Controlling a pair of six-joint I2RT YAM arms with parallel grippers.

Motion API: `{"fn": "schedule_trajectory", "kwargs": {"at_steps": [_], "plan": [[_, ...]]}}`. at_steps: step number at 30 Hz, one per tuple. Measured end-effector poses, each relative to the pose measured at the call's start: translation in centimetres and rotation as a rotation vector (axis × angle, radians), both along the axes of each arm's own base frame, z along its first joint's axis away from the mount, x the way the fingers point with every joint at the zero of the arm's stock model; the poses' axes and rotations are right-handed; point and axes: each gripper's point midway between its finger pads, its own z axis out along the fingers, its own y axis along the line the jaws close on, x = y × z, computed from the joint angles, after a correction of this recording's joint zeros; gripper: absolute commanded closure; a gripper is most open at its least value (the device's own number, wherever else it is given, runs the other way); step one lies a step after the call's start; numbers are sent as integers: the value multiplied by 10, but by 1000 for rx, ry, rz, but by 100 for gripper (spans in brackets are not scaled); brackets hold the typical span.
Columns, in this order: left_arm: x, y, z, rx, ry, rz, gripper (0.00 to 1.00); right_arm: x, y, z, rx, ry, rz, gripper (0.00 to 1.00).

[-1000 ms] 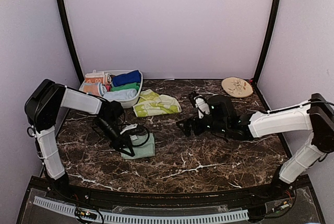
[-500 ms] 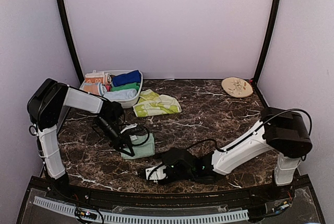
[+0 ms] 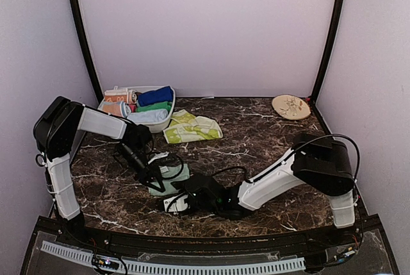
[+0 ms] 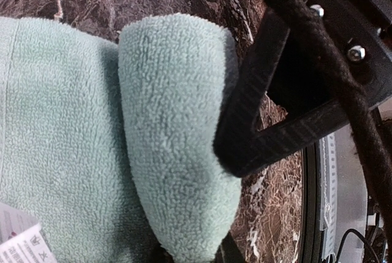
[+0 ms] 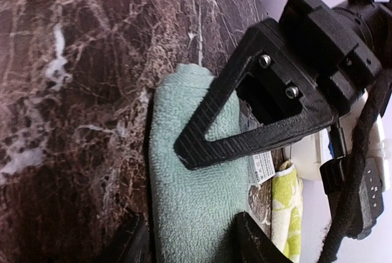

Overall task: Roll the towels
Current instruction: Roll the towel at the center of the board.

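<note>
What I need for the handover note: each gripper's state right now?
Left gripper: shut on the mint towel.
Right gripper: open, astride the same towel.

No legible words, brands or numbers anywhere. Only one printed item: a white care tag [image 4: 17, 246] sewn at the edge of the pale mint green towel [image 4: 67, 152]. Small grey laundry symbols on that tag, cropped by the frame and too blurred to make out. From the right wrist, same tag glimpsed at the towel's far side, faint dark marks on it, likewise unreadable. Nothing printed on the towel itself.
</note>
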Motion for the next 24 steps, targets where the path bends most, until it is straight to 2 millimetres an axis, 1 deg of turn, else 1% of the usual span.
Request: {"fn": "schedule_trajectory", "kwargs": {"at_steps": [3,7,9,13,15,18,21,24], "plan": [[-1,1,0,1,-3,-5,87,9,4,-4,-4,13,-13,71],[0,3,0,6,-9,-10,62,17,11,-4,-5,68,-21,80],[1,6,2,11,-27,-8,55,21,14,-4,-6,115,-25,85],[4,15,7,14,-123,8,52,30,21,-3,-3,250,-38,88],[7,22,13,2,-181,38,51,30,24,-3,0,322,-34,89],[16,40,27,-25,-258,123,51,29,26,-4,-8,416,-42,92],[30,58,40,-51,-328,209,51,28,29,-3,-11,501,-47,92],[40,79,48,-64,-376,288,51,29,30,-3,-13,580,-57,93]]}}
